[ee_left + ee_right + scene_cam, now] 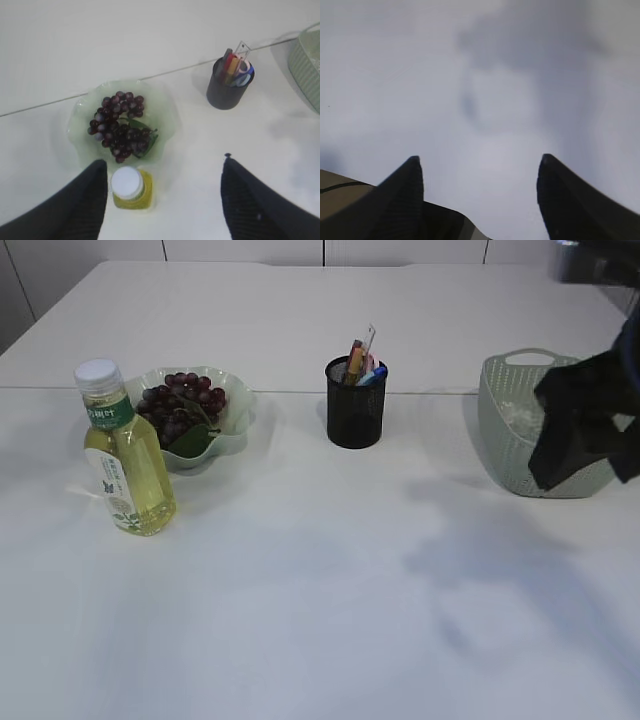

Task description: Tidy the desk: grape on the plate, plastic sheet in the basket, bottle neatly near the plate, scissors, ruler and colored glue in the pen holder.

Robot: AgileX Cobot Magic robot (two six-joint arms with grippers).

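- Fingers of the left gripper (162, 200) stand wide apart with nothing between them; one dark finger (75, 210) sits just left of the bottle's white cap, the other well off to its right, neither touching it.
- Fingers of the right gripper (477, 200) are likewise spread and empty, with only blurred bare table (485, 75) ahead of them; in the exterior view this gripper (585, 425) hangs in front of the basket (505, 420).
- Grape (119, 127): lying on the green plate (82, 107), just beyond the left fingers. This part looks done.
- Bottle (129, 187): upright between the left fingers and the plate, just beside the plate's near rim. It looks placed, and the spread fingers suggest it has been let go.
- Pen holder (227, 90): farther out and to the right of the left fingers, holding several coloured items and a clear ruler-like piece; which is scissors, ruler or glue I cannot tell apart.
- Plastic sheet (520, 418): something pale and crinkled shows inside the basket, probably the sheet.
- Nothing loose lies on the table in any view, so the tidying appears essentially complete; only drawing the arms clear seems left.
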